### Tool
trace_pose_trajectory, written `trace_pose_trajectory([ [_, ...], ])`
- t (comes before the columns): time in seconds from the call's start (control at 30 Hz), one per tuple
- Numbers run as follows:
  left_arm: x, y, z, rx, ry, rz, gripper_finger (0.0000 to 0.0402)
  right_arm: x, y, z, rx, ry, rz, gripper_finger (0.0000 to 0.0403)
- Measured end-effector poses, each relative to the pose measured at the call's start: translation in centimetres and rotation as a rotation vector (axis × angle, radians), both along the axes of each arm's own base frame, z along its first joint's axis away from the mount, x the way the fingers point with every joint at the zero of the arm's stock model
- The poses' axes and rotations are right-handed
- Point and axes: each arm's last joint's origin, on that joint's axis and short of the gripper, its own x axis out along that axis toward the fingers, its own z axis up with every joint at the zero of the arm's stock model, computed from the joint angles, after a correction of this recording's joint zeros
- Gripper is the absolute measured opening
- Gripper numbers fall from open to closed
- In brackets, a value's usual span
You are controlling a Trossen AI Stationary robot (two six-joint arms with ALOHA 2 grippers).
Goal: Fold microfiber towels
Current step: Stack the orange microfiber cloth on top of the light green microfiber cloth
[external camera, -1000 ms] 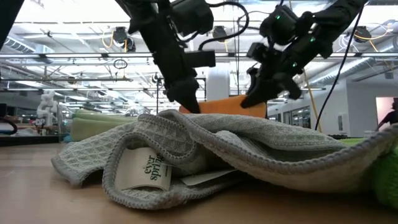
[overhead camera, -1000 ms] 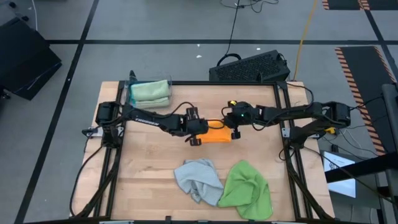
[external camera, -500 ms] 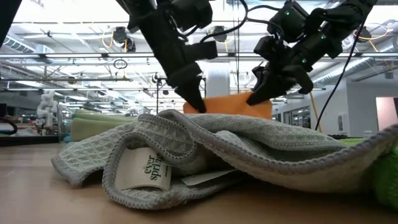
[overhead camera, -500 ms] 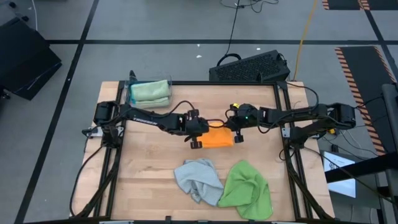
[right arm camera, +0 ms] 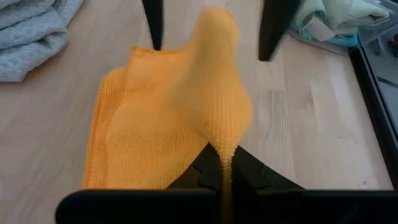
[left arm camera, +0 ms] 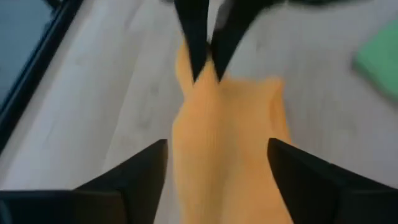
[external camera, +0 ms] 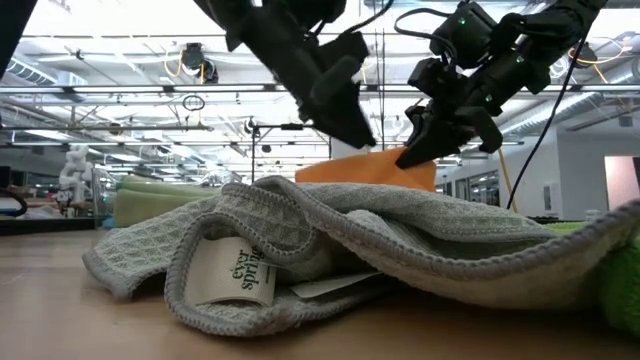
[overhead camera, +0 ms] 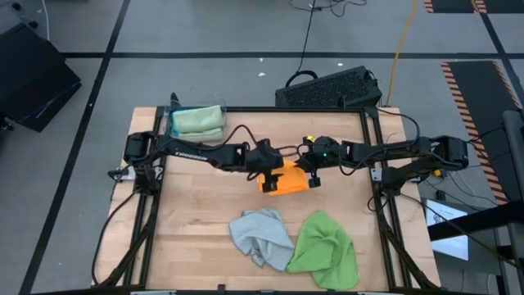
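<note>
Right hand (overhead camera: 311, 179) is pinching the orange towel's (overhead camera: 286, 179) edge mid-tabletop (overhead camera: 196, 221); left hand (overhead camera: 270, 182) is hovering spread wide, empty. Grey towel (external camera: 330, 245) is hiding the orange towel's base.

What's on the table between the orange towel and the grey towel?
Nothing: in the high view, only bare wood lies between the orange towel and the grey towel.

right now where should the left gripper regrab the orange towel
Probably the free left edge of the orange towel, approached from the left. The left gripper stands open over it, while the right gripper pinches the opposite edge, lifted into a ridge.
</note>
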Motion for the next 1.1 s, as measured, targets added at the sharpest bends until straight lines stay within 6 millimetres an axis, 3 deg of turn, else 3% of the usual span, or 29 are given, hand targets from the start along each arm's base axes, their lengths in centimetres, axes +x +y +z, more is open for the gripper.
trace_pose_trajectory([
  [0.17,-0.1,1.6,-0.8,-0.076,0.026,-0.027,0.0304,0.0,0.0,0.0,-0.001,-0.002,0.000,0.0004],
  [0.3,0.4,2.5,-0.4,-0.091,-0.048,-0.041,0.0305,0.0,0.0,0.0,-0.001,-0.006,0.001,0.0004],
  [0.57,1.2,3.0,-3.6,-0.146,0.018,-0.096,0.0291,0.2,0.0,0.3,-0.008,-0.038,0.001,0.0004],
  [0.7,0.8,2.9,-3.7,-0.062,0.077,-0.044,0.0210,0.2,0.0,0.3,-0.008,-0.041,0.001,0.0004],
  [0.87,-0.8,3.2,-2.2,-0.013,0.164,-0.061,0.0031,0.4,-0.1,0.6,-0.009,-0.076,0.002,0.0009],
  [1.1,-4.8,5.0,1.7,0.037,0.293,-0.022,0.0011,0.9,-0.2,1.5,-0.017,-0.182,-0.008,0.0083],
])
